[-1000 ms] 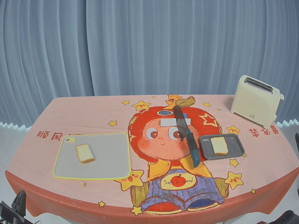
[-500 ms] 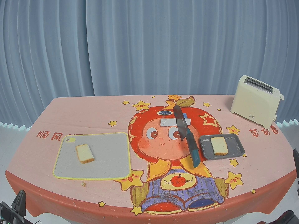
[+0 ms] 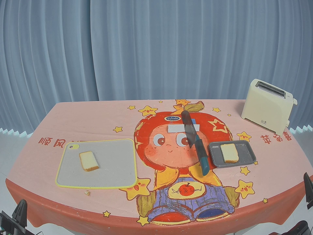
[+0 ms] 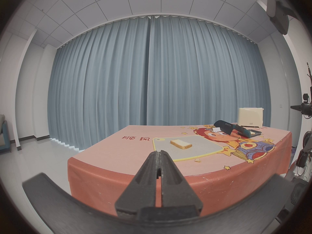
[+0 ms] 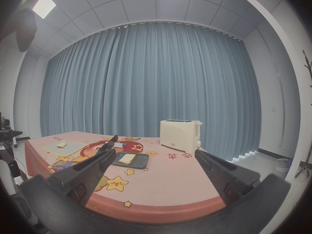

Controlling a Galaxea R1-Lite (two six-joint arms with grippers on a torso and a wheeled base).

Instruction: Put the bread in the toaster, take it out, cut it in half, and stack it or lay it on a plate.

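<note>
Only the right pincer (image 5: pixel 154 153) has shifted since a second ago: its dark tip has slid lower along the right edge of the head view, while everything on the bench (image 3: pixel 81 121) lies as it did.

At the far left, the left pincer (image 4: pixel 159 152) hangs off the near edge of the bench with its fingers pressed together, holding nothing. The cutting board (image 3: pixel 114 167) is well ahead of it, and the left bread piece (image 3: pixel 88 161) lies flat on the board's left part. A crumb (image 3: pixel 87 192) sits on the cloth just off the board's near edge.

In the middle the knife (image 3: pixel 195 141) rests on the bench, handle toward the robot, just left of the grey plate (image 3: pixel 247 154). The right bread piece (image 3: pixel 229 152) lies flat on that plate. The toaster (image 3: pixel 268 105) stands at the far right corner, and no bread rises above its slots.

Toasting and cutting look done, and one half looks plated. What seems left is carrying the left piece over to the plate.

The right pincer stands spread wide and empty, off the bench's near right edge. The plated piece is ahead of it and to its left, well apart.
</note>
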